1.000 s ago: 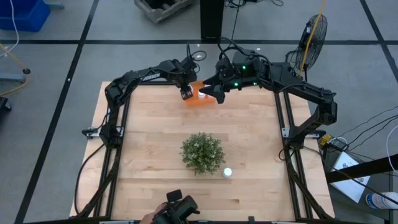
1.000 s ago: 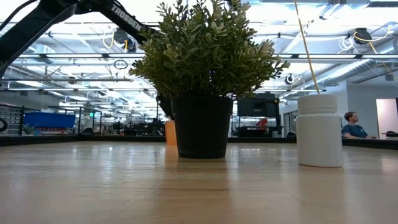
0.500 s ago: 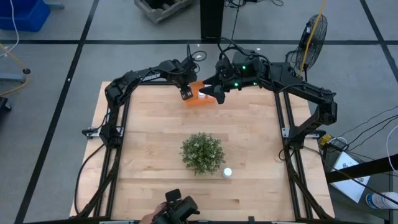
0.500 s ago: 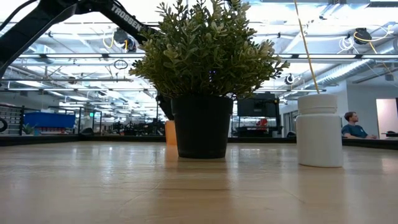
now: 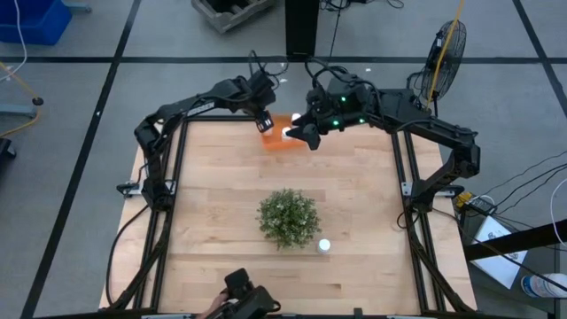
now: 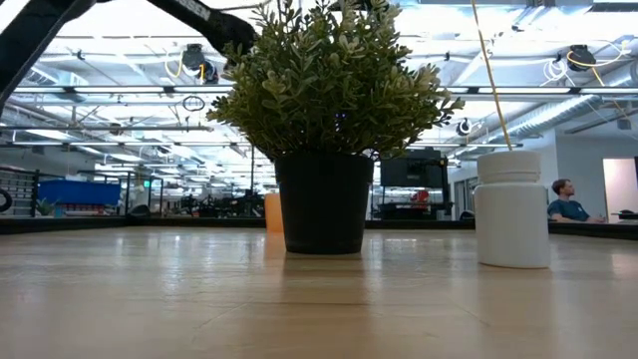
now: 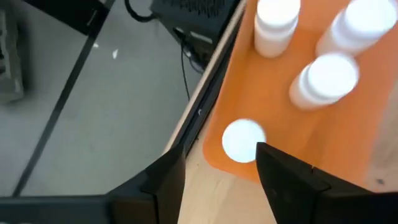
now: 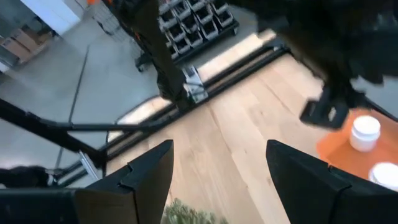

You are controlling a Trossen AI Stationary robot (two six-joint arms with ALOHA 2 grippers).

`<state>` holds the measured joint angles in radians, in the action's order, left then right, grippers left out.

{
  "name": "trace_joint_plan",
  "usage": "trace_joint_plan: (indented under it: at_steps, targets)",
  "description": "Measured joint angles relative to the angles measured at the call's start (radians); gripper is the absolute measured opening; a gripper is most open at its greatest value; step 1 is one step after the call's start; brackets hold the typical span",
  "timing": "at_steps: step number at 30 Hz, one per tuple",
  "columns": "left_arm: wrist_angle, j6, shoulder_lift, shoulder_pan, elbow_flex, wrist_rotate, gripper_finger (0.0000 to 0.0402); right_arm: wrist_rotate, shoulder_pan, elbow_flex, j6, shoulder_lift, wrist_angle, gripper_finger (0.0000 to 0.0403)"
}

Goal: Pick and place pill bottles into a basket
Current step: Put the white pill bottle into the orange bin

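The orange basket (image 5: 282, 136) stands at the table's far edge, behind the plant; a sliver of it shows in the low view (image 6: 272, 212). Several white pill bottles (image 7: 326, 78) stand in it; one (image 7: 244, 140) stands at its corner, just beyond my left fingers. My left gripper (image 5: 264, 121) (image 7: 221, 180) is open and empty above the basket's far left corner. My right gripper (image 5: 306, 135) (image 8: 217, 180) is open and empty at the basket's right side. One more pill bottle (image 5: 324, 245) (image 6: 511, 209) stands on its base on the table, near the plant's right.
A round green plant (image 5: 288, 217) in a black pot (image 6: 324, 202) stands mid-table, between the lone bottle and the basket. The wooden table (image 5: 213, 177) has bare room on both sides of the plant. A person sits far off in the room (image 6: 565, 199).
My left gripper has risen and drawn back toward the table's far edge, away from the basket; its dark shape behind the pot in the low view is gone. My right gripper has barely moved.
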<state>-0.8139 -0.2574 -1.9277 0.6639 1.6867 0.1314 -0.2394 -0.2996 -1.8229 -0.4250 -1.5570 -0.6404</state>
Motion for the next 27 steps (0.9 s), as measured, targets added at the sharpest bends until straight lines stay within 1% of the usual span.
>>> trace_joint_plan:
  at_steps: [4, 7, 9, 11, 15, 17, 18, 20, 23, 25, 27]
  targets:
    - [-0.032, 0.120, 0.063, -0.004, 0.000, -0.017, 0.0208, 0.001, 0.006, 0.019, 0.015, -0.006, -0.063, 0.0247]
    - [-0.086, 0.189, 0.119, -0.012, 0.000, -0.102, 0.0200, -0.006, 0.008, 0.064, -0.050, -0.007, -0.107, 0.0244]
    - [-0.117, 0.200, 0.157, -0.025, 0.000, -0.186, 0.0184, -0.056, 0.007, 0.083, -0.069, -0.004, -0.153, 0.0239]
    - [-0.138, 0.201, 0.195, -0.040, 0.000, -0.256, 0.0156, -0.092, 0.007, 0.096, -0.086, 0.000, -0.221, 0.0232]
    - [-0.153, 0.227, 0.266, -0.087, 0.000, -0.279, 0.0075, -0.156, 0.022, 0.124, -0.091, -0.002, -0.365, 0.0207]
    - [-0.165, 0.243, 0.301, -0.116, 0.000, -0.309, 0.0028, -0.155, 0.044, 0.134, -0.096, -0.001, -0.415, 0.0187]
    - [-0.163, 0.254, 0.317, -0.133, 0.000, -0.332, 0.0014, -0.155, 0.056, 0.137, -0.094, -0.001, -0.441, 0.0176]
    - [-0.162, 0.272, 0.358, -0.172, -0.001, -0.370, 0.0013, -0.157, 0.089, 0.139, -0.087, -0.001, -0.475, 0.0153]
    - [-0.157, 0.279, 0.411, -0.253, -0.001, -0.379, 0.0026, -0.157, 0.148, 0.139, -0.082, -0.001, -0.474, 0.0121]
    - [-0.136, 0.307, 0.458, -0.293, -0.034, -0.393, 0.0029, -0.155, 0.183, 0.139, -0.082, -0.001, -0.461, 0.0102]
    - [-0.069, 0.352, 0.521, -0.334, -0.106, -0.407, 0.0030, -0.131, 0.207, 0.139, -0.084, -0.001, -0.441, 0.0086]
